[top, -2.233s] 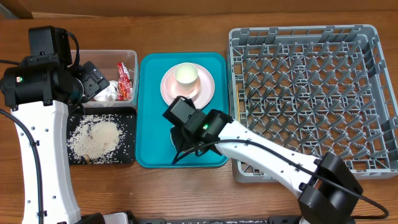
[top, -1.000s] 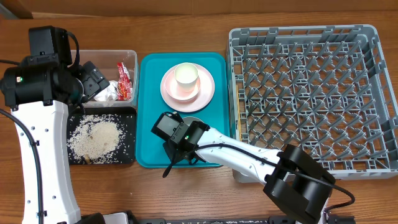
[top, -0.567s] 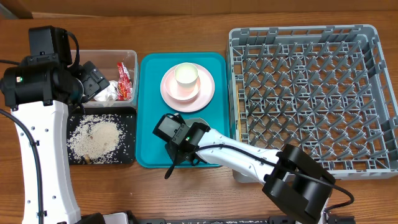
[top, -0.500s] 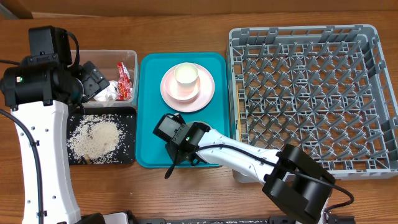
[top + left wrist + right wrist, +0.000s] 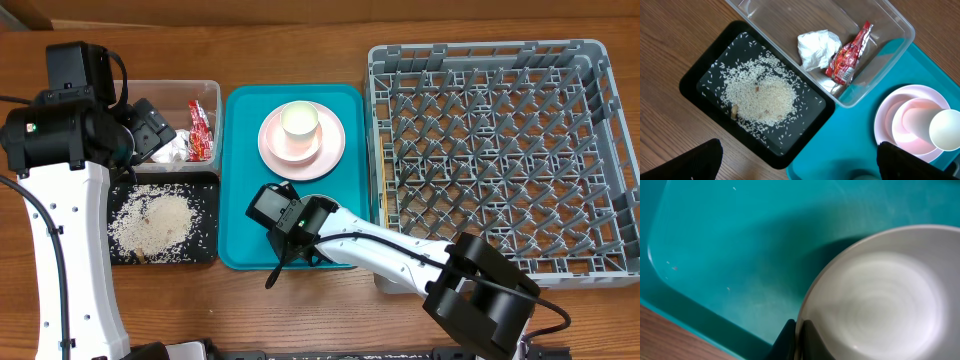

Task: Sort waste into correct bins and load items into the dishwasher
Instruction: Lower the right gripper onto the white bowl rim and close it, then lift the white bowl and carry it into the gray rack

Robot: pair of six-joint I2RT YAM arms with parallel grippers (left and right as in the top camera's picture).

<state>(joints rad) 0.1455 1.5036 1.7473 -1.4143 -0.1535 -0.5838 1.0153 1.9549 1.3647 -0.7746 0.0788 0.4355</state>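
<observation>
A pale bowl (image 5: 875, 295) lies on the teal tray (image 5: 245, 150), near its front edge. My right gripper (image 5: 799, 340) is shut on the bowl's left rim, one finger on each side of the wall. In the overhead view the right gripper (image 5: 290, 243) hides most of the bowl (image 5: 316, 198). A pink plate (image 5: 332, 150) with a pale cup (image 5: 299, 120) sits at the back of the tray. My left gripper (image 5: 805, 167) is open and empty, hovering above the bins. The grey dishwasher rack (image 5: 500, 150) stands to the right.
A clear bin (image 5: 170, 95) at the left holds a red packet (image 5: 850, 55) and a white tissue (image 5: 815, 47). A black tray (image 5: 695, 75) in front of it holds rice. The tray's side shows in the right wrist view (image 5: 740, 240).
Since two seconds ago my right gripper has shifted down and toward the tray's front edge; over the last half second it holds still. The left arm has not moved.
</observation>
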